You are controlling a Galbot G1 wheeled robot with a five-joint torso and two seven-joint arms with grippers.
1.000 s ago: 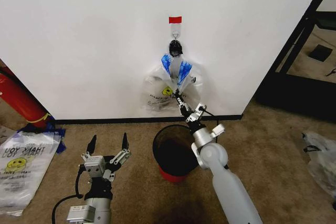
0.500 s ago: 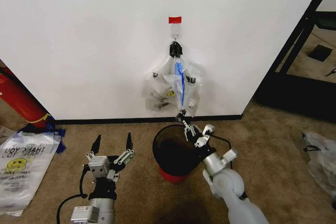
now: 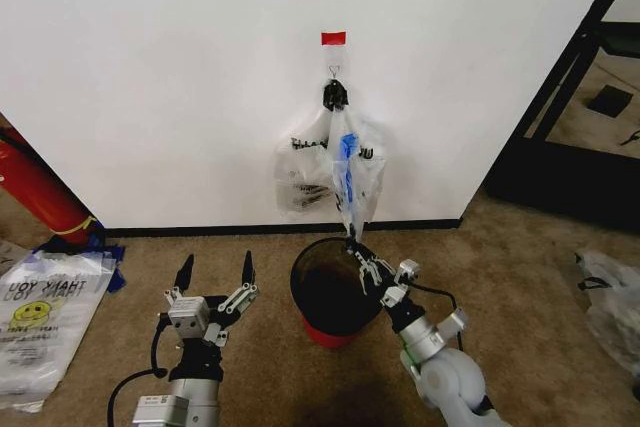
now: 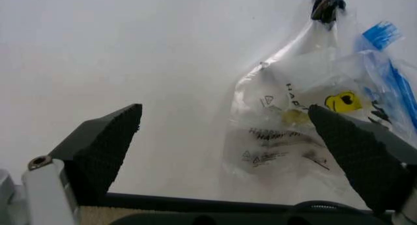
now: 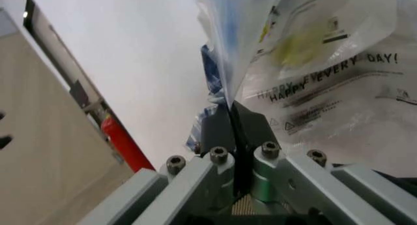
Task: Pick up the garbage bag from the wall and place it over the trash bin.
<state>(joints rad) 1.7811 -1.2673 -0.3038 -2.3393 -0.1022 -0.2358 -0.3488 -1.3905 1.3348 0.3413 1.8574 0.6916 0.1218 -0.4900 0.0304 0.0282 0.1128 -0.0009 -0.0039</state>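
Black pads on the left gripper point(image 3: 215, 275) stood spread wide with nothing between them, parked high over the carpet point(image 3: 530, 277) beside the trash bin point(image 3: 330, 292) and aimed at the wall point(image 3: 180, 77). Just across the bin, the right gripper point(image 3: 357, 250) hovered at the far rim, its fingers point(image 5: 251, 132) pressed together on a thin fold at the bottom tip of the garbage bag point(image 3: 345, 172); the right wrist view showed the clear plastic rising straight out of the pinch.

Beyond that, the bag hung stretched downward, its handles looped on the metal hook point(image 3: 333, 95) below the red tape strip point(image 3: 333, 38), the yellow smiley point(image 4: 343, 101) and blue patches facing out.

By my reading, the grasp was made, but little else: the bag had not come off the hook, and lifting it free, opening it and fitting it over the bin all remained. The bin's mouth lay directly under the gripped corner.
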